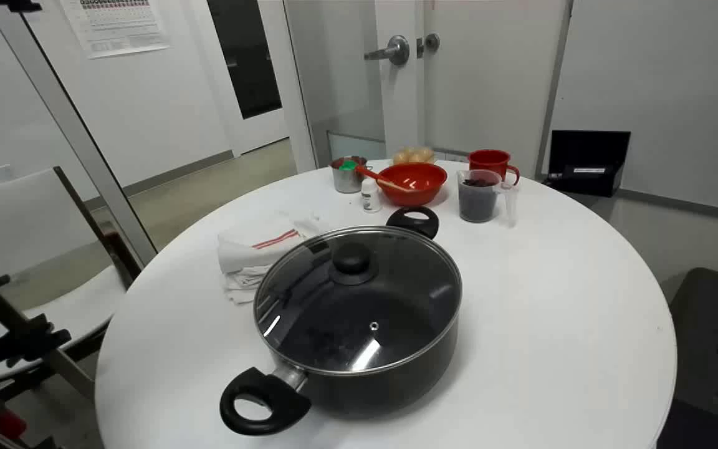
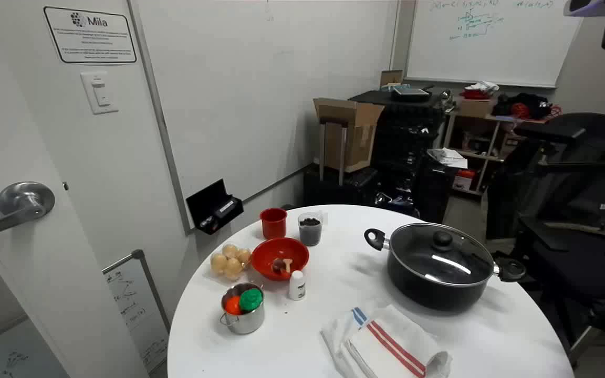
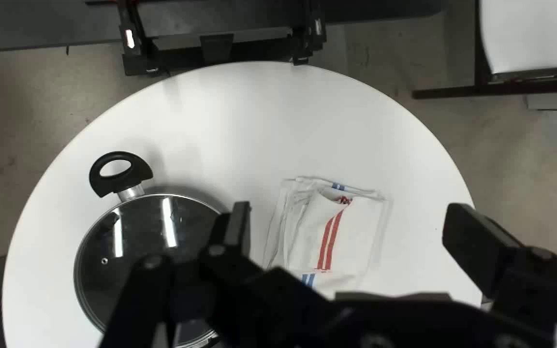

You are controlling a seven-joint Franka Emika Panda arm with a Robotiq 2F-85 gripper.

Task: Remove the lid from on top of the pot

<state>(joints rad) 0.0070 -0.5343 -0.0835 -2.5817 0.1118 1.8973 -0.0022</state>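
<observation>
The glass lid (image 1: 396,293) sits flat on the black pot (image 1: 390,386), its metal rim matching the pot's rim and its dark knob up. The lid (image 2: 413,257) and the pot (image 2: 434,296) stand on the round white table in both exterior views. In the wrist view the lid (image 3: 138,246) is at lower left, and a black finger hides part of it, with the knob not visible. One pot handle shows above it. My gripper (image 3: 350,223) is open and empty, fingers wide apart, high above the table and to the side of the pot. No gripper fingers show clearly in the exterior views.
A folded white cloth (image 2: 386,341) lies beside the pot. At the far part of the table stand a red bowl (image 1: 412,187), a red mug (image 1: 490,162), a measuring cup (image 1: 477,202), a small metal pot (image 1: 348,179) and a white bottle (image 1: 370,196).
</observation>
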